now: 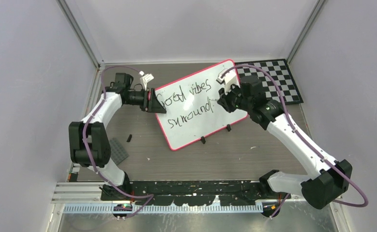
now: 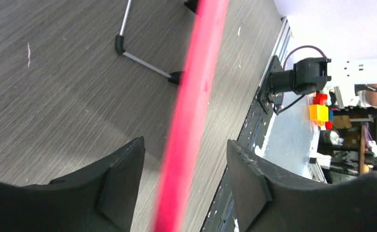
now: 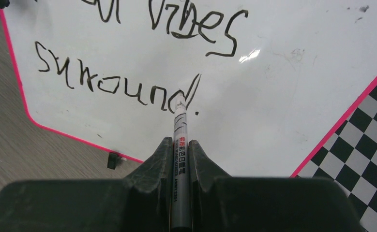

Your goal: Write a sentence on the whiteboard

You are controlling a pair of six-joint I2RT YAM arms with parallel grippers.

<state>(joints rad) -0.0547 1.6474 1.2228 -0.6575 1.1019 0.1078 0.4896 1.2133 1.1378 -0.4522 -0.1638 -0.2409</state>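
Right gripper (image 3: 180, 143) clamping marker (image 3: 180, 166), whiteboard (image 3: 278, 101) beyond

Bench (image 1: 254, 150): dark wood-grain top, a few white specks. Whiteboard (image 1: 196, 130) mid-bench on small black clip feet. Checkerboard mat (image 1: 278, 79) flat at far right, just beside it. Grey plate (image 1: 118, 151) at near left, with a small black piece (image 1: 129, 138) near it, apart.

Whiteboard (image 1: 191, 133) blocks centre; checkerboard mat (image 1: 285, 77) behind; tabletop (image 1: 254, 154) passable.
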